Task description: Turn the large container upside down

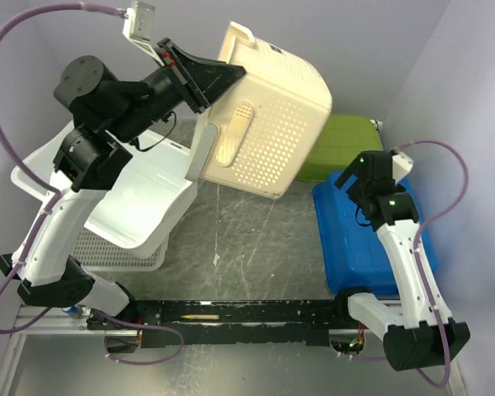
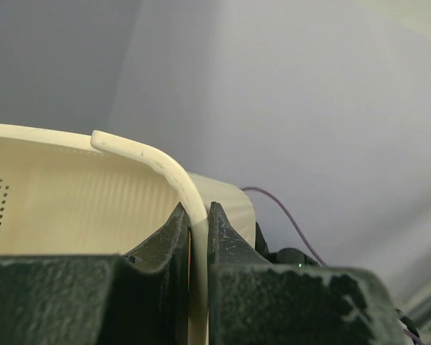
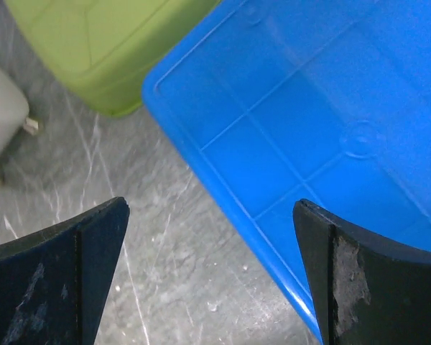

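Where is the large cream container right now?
Top view: the cream container hangs tilted over the far centre of the table, rim pinched in the left gripper, green bin to its right.

Soft, even light across the overhead view, no hard glare. The large container (image 1: 268, 115) glows warm through its perforated face at centre, and only a faint shadow lies on the grey table (image 1: 247, 247) beneath it. In the left wrist view the wall is dim at upper left and paler toward the right, and the left gripper (image 2: 198, 215) sits dark, grainy and soft along the bottom edge. The right wrist view is bright, the blue container (image 3: 309, 129) saturated, the right gripper (image 3: 210, 205) blurred in both lower corners.
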### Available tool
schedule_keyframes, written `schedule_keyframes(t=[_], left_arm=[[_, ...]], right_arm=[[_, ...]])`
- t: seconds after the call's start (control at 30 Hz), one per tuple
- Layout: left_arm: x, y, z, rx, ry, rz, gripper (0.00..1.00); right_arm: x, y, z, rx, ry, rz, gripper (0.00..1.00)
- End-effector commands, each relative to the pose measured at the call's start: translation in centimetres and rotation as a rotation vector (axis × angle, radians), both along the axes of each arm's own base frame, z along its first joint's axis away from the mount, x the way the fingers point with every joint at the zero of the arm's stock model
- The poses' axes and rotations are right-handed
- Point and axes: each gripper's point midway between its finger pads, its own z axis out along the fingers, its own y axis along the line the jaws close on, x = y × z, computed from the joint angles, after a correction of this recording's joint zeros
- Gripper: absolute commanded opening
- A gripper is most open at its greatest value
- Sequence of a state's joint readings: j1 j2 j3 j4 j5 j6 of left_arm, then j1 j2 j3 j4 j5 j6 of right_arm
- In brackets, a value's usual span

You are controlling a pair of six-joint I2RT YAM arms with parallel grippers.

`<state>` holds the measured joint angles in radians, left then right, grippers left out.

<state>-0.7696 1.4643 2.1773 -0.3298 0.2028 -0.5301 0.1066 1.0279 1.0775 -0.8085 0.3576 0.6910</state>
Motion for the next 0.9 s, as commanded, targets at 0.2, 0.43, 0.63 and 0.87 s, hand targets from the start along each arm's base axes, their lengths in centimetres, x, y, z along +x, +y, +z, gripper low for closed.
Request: schedule_keyframes(t=[0.2,0.43,0.63,0.87], left_arm=[[-4.6,-4.6,-1.5,-0.029,-0.002,-0.373,0.07],[-5.3,-9.5,-10.3,0.196,0.08,-0.461,0.07],[-5.8,-10.4,-17.3,0.393,0.069,-0.436,0.07],[-5.6,-9.5,-17.7,0.34,0.132,-0.391,0.07]], right_arm=[[-5.9,-6.2,13.4,-0.048,-0.358,-0.385,0.99],[-5.4,-3.8,19.0,-0.13,-0.594,-0.09,0.96],[-5.1,-3.7,18.2,-0.151,-0.563,-0.071,0.96],[-3.1,-0.1,19.5,-0.169,-0.603,0.182,0.96]])
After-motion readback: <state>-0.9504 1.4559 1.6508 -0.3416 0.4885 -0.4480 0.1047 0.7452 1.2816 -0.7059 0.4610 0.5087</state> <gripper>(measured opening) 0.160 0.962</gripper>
